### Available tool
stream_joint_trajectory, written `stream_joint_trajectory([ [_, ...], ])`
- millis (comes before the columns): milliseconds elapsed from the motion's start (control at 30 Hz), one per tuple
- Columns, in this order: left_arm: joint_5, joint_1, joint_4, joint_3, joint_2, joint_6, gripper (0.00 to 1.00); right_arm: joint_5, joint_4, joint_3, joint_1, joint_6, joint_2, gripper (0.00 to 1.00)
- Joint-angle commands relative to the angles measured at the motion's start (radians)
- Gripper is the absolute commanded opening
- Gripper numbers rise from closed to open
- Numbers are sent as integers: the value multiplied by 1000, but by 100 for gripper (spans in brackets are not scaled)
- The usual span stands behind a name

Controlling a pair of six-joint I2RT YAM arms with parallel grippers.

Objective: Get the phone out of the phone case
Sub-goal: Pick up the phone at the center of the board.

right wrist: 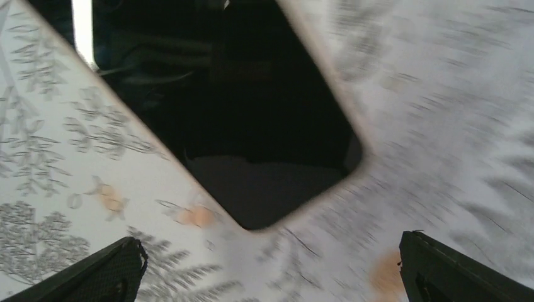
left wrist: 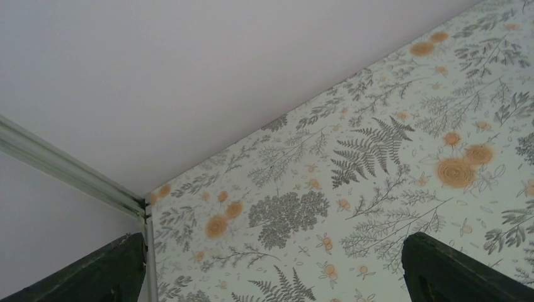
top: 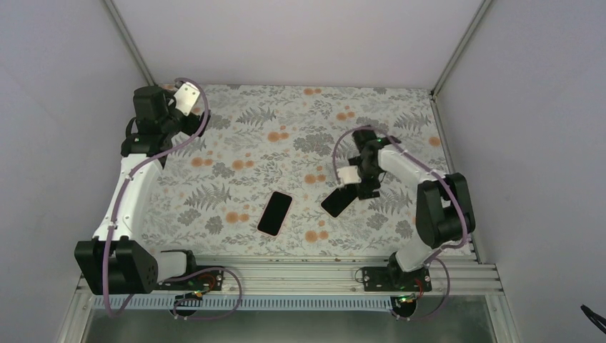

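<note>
Phone (right wrist: 264,145) is a glossy black slab with rounded corners.

A cloth (top: 286,136) printed with grey ferns and orange blooms covers the whole table, from the near edge to the far wall (top: 286,36). That wall is plain and pale, as are the left wall (top: 50,107) and the right wall (top: 529,143). A slim metal post (top: 128,39) runs up the far left corner, and a second post (top: 461,43) runs up the far right corner. Along the near edge lies a ribbed aluminium rail (top: 300,270), spanning most of the table's width. Nearer still is a bare grey metal ledge (top: 286,329). At the near right, well apart from the cloth, a thin black cable end (top: 593,314) pokes in.
</note>
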Motion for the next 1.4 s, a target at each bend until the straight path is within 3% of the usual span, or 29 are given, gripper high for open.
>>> stream_joint_trajectory([
  [0,0,9,-3,-16,5,56,100,142,18,-100,88,-108,38,100],
  [133,-23,9,10,-32,7,62,100,201,86,-138,146,-129,63,100],
  [700,-34,43,45,-60,-4,55,100,177,220,-124,231,-178,115,100],
  [1200,8,51,24,-42,-1,74,100,133,278,-170,274,-174,3,100],
  [1367,25,52,13,-31,17,72,100,117,272,-151,271,-191,86,100],
])
